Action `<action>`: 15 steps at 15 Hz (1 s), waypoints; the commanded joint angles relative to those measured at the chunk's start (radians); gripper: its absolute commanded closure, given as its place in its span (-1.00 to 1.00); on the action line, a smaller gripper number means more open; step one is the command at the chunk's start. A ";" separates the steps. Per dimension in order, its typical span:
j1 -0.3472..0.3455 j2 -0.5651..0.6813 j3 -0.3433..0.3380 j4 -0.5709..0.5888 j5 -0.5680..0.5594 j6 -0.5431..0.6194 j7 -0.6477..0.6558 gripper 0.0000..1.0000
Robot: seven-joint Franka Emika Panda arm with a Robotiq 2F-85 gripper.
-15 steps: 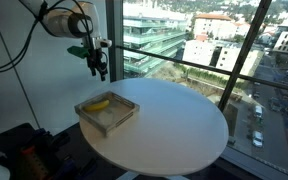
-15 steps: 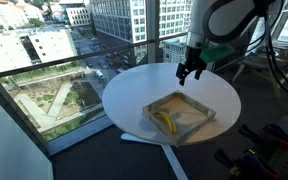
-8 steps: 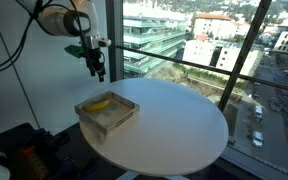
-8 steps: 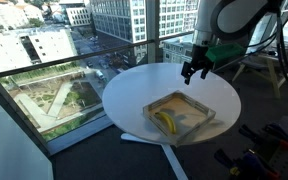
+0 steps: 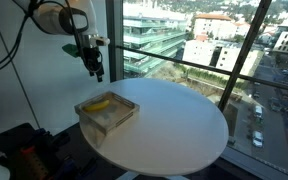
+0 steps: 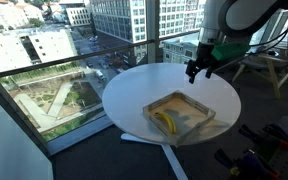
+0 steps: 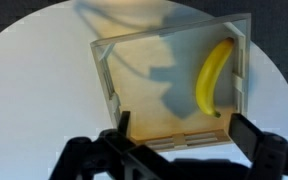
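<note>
Gripper (image 5: 98, 73) is held above the wooden tray (image 7: 105, 78), fingers spread apart, nothing gripped. Banana (image 7: 212, 78) is seen inside the tray, along one wall.

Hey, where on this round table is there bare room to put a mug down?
The widest free patch is the white tabletop from the tray across to the opposite rim. Inside the tray, the floor beside the banana is bare too. Crowded only at the tray, where the open jaws hang above near its rim.
</note>
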 commanded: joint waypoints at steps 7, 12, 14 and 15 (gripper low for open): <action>-0.011 -0.110 0.028 -0.068 0.034 -0.025 -0.042 -1.00; -0.006 -0.140 0.035 -0.088 0.070 -0.032 -0.089 -1.00; -0.006 -0.146 0.038 -0.092 0.080 -0.039 -0.101 -1.00; -0.006 -0.149 0.038 -0.093 0.086 -0.047 -0.108 -1.00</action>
